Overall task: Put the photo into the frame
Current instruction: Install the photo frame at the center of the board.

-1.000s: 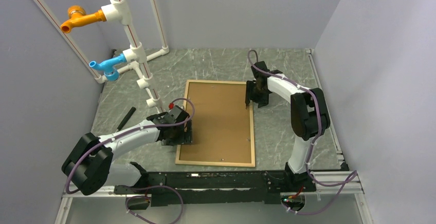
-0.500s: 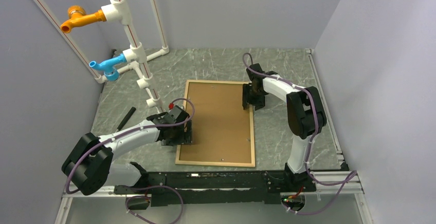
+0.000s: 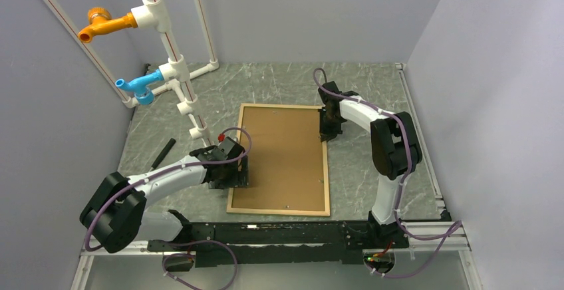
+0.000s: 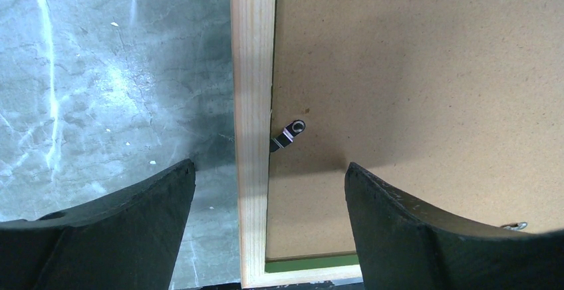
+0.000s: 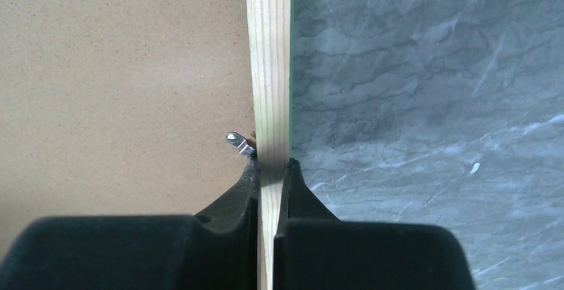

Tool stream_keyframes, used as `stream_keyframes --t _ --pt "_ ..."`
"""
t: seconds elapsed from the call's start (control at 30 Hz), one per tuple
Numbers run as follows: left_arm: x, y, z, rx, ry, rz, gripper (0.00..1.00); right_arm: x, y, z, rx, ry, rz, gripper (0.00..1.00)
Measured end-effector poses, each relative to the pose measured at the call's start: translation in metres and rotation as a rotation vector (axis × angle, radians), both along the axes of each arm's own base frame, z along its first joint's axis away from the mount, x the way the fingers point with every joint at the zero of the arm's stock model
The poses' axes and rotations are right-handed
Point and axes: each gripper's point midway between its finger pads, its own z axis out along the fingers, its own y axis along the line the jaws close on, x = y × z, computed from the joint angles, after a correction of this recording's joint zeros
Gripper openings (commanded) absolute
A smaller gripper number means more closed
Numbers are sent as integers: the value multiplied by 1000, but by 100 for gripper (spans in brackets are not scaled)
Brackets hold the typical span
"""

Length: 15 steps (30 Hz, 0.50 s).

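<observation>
I cannot see the photo in any view. If it is already in place it lies under the brown backing board (image 3: 282, 157), and I cannot tell.

The frame (image 3: 279, 211) lies flat on the table (image 3: 372, 90) between the two arms, pale wood face up with the board seated inside it. Its long axis runs away from the arm bases toward the far wall.

The right gripper (image 5: 271, 165) is clamped on the frame's right rail, toward the far end, with one finger on the board side and one on the table side. A small metal turn clip (image 5: 239, 141) sits just ahead of its inner finger, swung out over the board.

The left gripper (image 4: 269, 165) hangs with its jaws wide apart and nothing between them but the left rail, which runs lengthwise up the gap. One finger is over the table and the other over the board. A second turn clip (image 4: 290, 132) lies just ahead of the jaws against the rail's inner edge, so I judge the left arm the nearer one for that clip.

I find no brand, label or readable writing on the wood, the board or the clips.
</observation>
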Motion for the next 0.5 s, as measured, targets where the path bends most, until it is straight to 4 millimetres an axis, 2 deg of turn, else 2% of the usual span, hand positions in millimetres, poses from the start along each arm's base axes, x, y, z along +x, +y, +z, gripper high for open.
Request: stream_keyframes --t 0.23,0.27,0.33,0.37,0.43,0.5 --pt "0 0 1 -2 -4 1 86 0 0 0 -2 -2 3 0" --pt "0 1 1 0 -4 2 86 0 0 0 -1 -2 4 3" --pt "0 4 2 11 -12 8 88 0 0 1 3 -8 7 34" --pt "1 6 3 19 -19 13 89 -1 1 1 11 -13 7 44" --pt "3 12 7 36 -45 26 89 -3 4 1 45 -33 14 55" --pt "5 14 13 37 -74 32 89 -12 7 -1 78 -28 12 60"
